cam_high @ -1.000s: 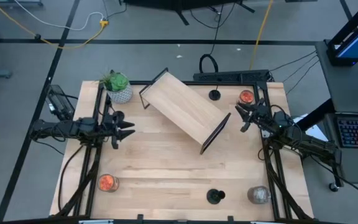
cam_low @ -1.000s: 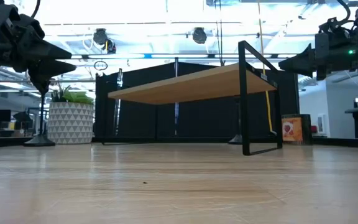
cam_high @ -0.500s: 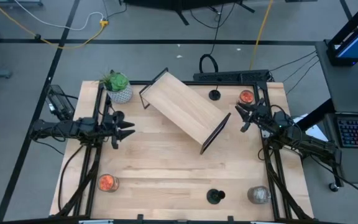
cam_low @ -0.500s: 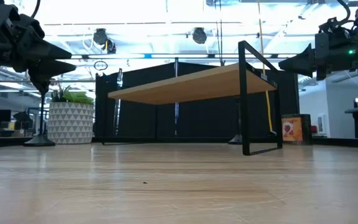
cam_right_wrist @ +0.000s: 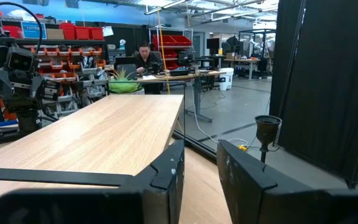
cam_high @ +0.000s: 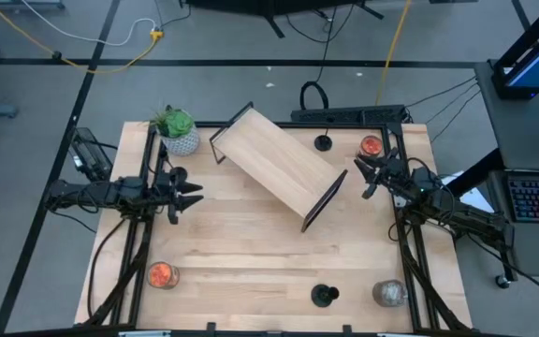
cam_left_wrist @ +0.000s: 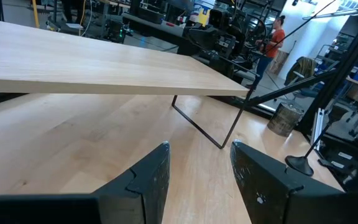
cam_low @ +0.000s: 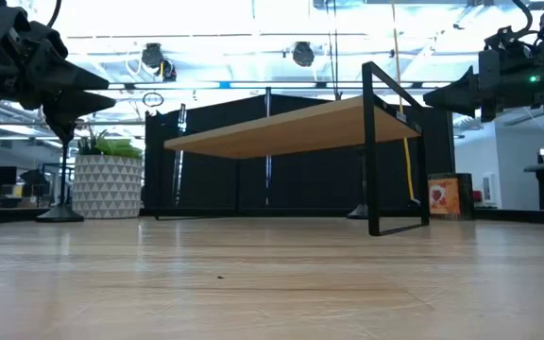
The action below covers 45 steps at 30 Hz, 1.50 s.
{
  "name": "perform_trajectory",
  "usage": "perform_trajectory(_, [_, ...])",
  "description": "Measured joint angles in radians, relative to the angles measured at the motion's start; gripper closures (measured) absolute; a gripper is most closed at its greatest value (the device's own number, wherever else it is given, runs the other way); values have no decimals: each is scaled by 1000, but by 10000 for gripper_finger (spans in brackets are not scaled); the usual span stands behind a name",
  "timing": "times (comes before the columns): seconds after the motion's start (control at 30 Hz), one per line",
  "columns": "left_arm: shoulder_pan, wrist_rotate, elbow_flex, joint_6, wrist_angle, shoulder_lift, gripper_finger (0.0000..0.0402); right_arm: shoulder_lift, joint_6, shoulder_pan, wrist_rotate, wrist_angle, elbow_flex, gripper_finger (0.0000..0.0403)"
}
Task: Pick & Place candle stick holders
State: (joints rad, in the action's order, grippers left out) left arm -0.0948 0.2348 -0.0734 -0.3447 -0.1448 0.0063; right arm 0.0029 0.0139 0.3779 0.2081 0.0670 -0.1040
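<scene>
The left hand (cam_high: pixel 187 195) hovers above the left side of the bench (cam_high: pixel 251 253), fingers apart with a clear gap, holding nothing. The right hand (cam_high: pixel 367 175) hovers above the right side, near the shelf's (cam_high: pixel 279 166) right end, fingers likewise parted and empty.

Three holders are in view. One holder (cam_high: pixel 323 143) stands at the far edge of the bench, just behind the shelf and beside an orange-filled jar (cam_high: pixel 371 146); the right wrist view shows its cup and stem upright (cam_right_wrist: pixel 266 134). Another holder (cam_high: pixel 324 296) stands at the near edge, between a second orange jar (cam_high: pixel 162 274) and a grey jar (cam_high: pixel 389 293), and the third by the left hand. A potted plant (cam_high: pixel 177 130) sits at the far left corner.

No pick appears begun. The right hand is nearest the far holder. For a sound grasp, it should probably approach past the shelf frame, centre the thin stem between the fingers, close below the cup, and lift straight up to avoid tipping the base or striking the jar.
</scene>
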Motion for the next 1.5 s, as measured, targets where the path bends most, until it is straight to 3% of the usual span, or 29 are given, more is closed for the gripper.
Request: perform_trajectory(1.5, [1, 29, 2, -1, 30, 0, 224, 4, 0, 0, 0, 12, 0, 312])
